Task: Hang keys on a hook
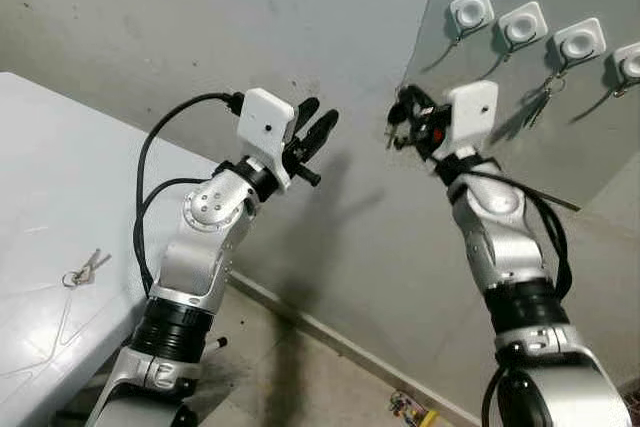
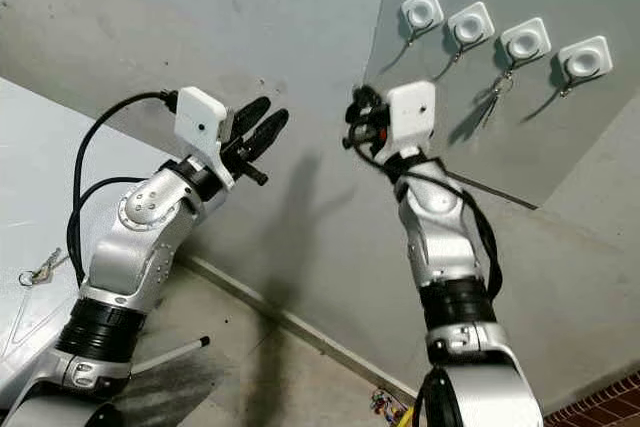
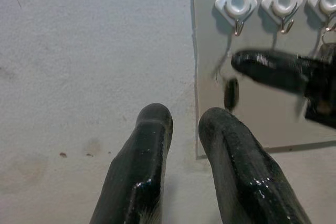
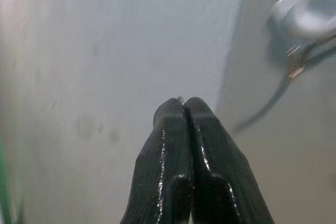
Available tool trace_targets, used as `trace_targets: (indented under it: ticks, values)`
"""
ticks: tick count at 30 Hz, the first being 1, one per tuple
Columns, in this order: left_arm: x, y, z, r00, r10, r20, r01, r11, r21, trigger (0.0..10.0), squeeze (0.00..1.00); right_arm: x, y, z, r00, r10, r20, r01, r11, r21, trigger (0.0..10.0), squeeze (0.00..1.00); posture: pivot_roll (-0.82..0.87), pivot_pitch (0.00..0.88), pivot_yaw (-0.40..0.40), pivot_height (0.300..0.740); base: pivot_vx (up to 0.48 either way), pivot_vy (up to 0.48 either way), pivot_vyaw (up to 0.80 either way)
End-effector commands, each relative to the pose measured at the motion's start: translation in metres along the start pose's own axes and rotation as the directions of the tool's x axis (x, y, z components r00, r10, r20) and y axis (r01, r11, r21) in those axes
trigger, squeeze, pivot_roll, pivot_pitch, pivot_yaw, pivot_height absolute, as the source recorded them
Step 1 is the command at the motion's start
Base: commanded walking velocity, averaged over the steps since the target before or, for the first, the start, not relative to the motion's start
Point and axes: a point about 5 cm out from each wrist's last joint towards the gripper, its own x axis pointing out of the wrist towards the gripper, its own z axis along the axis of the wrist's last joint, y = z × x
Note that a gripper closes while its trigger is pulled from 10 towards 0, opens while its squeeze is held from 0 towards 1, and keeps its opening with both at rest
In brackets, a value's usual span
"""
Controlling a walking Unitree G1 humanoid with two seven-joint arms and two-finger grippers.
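Left eye: right gripper (image 1: pixel 402 119) was raised to the left edge of the grey board (image 1: pixel 540 162), fingers pinched together with keys (image 1: pixel 396 132) dangling below them. Four white hooks (image 1: pixel 470 13) ran along the board's top edge; the third already carried a key set (image 1: pixel 541 97), the leftmost looked free. Left gripper (image 1: pixel 315 132) was up near the wall, fingers a little apart, nothing in them. A spare key set (image 1: pixel 84 269) lay on the white table (image 1: pixel 40 147), near its front edge.

Right eye: same layout. Right gripper sat below and left of the leftmost hook, well short of it.

Left wrist: left fingers (image 3: pixel 144 150) slightly parted and empty, pointing at the board's left edge. The right gripper's finger crossed under the hooks with a blurred key hanging off it.

Right wrist: fingertips (image 4: pixel 184 109) pressed flat together, a thin glint of metal between the tips. Hook blurred, up in the corner.

Risks, my read: grip was only at the very tips, so the ring could slip out. The keys appeared to swing, so the ring might miss the hook. No containers anywhere.
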Motion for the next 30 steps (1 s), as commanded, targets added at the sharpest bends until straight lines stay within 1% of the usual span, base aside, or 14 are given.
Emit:
trace_targets:
  ticks: [1, 6, 10, 12, 17, 19, 21, 25, 27, 30]
  values:
    - [0.002, -0.002, 0.009, 0.999, -0.020, 0.025, 0.020, 1.000, 0.008, 10.0, 0.00, 0.003, -0.006, 0.007, 0.999, -0.037, 0.035, 0.037, 0.999, 0.022, 10.0, 0.00, -0.04, 0.000, -0.065, 0.740, 0.000, 0.000, 0.00]
    - [0.001, -0.002, 0.011, 0.999, -0.023, 0.026, 0.023, 1.000, 0.007, 10.0, 0.00, 0.011, -0.011, 0.019, 0.990, -0.091, 0.105, 0.084, 0.994, 0.065, 10.0, 0.00, -0.04, 0.000, -0.064, 0.740, 0.000, 0.000, 0.00]
    - [0.001, -0.001, 0.011, 0.999, -0.024, 0.023, 0.024, 1.000, 0.006, 10.0, 0.00, 0.013, -0.012, 0.023, 0.987, -0.108, 0.120, 0.099, 0.992, 0.078, 10.0, 0.00, -0.04, 0.000, -0.062, 0.740, 0.000, 0.000, 0.00]
    - [0.002, -0.002, 0.011, 0.999, -0.025, 0.019, 0.025, 1.000, 0.006, 10.0, 0.00, 0.016, -0.013, 0.026, 0.982, -0.130, 0.136, 0.115, 0.987, 0.113, 10.0, 0.00, -0.04, 0.000, -0.061, 0.740, 0.000, 0.000, 0.00]
    - [0.002, -0.002, 0.011, 0.999, -0.026, 0.018, 0.026, 1.000, 0.005, 10.0, 0.00, 0.019, -0.013, 0.029, 0.978, -0.145, 0.149, 0.124, 0.983, 0.137, 10.0, 0.00, -0.04, 0.000, -0.061, 0.740, 0.000, 0.000, 0.00]
    - [0.002, -0.002, 0.012, 1.000, -0.026, 0.017, 0.025, 1.000, 0.007, 10.0, 0.00, 0.020, -0.014, 0.030, 0.978, -0.149, 0.149, 0.128, 0.982, 0.139, 10.0, 0.00, -0.04, 0.000, -0.062, 0.740, 0.000, 0.000, 0.00]
    - [0.002, -0.002, 0.012, 1.000, -0.024, 0.017, 0.024, 1.000, 0.004, 10.0, 0.00, 0.022, -0.015, 0.030, 0.974, -0.178, 0.143, 0.153, 0.973, 0.173, 10.0, 0.00, -0.04, 0.000, -0.063, 0.740, 0.000, 0.000, 0.00]
    - [0.001, -0.001, 0.012, 1.000, -0.022, 0.016, 0.022, 1.000, 0.004, 10.0, 0.00, 0.022, -0.016, 0.029, 0.969, -0.210, 0.130, 0.184, 0.965, 0.189, 10.0, 0.00, -0.04, 0.000, -0.064, 0.740, 0.000, 0.000, 0.00]
    - [0.001, -0.001, 0.011, 1.000, -0.019, 0.014, 0.019, 1.000, 0.003, 10.0, 0.00, 0.023, -0.016, 0.028, 0.961, -0.252, 0.118, 0.226, 0.955, 0.192, 10.0, 0.00, -0.04, 0.000, -0.064, 0.740, 0.000, 0.000, 0.00]
    - [0.000, 0.000, 0.012, 1.000, -0.017, 0.013, 0.017, 1.000, 0.003, 10.0, 0.00, 0.023, -0.016, 0.026, 0.957, -0.274, 0.099, 0.249, 0.944, 0.215, 10.0, 0.00, -0.04, 0.000, -0.063, 0.740, 0.000, 0.000, 0.00]
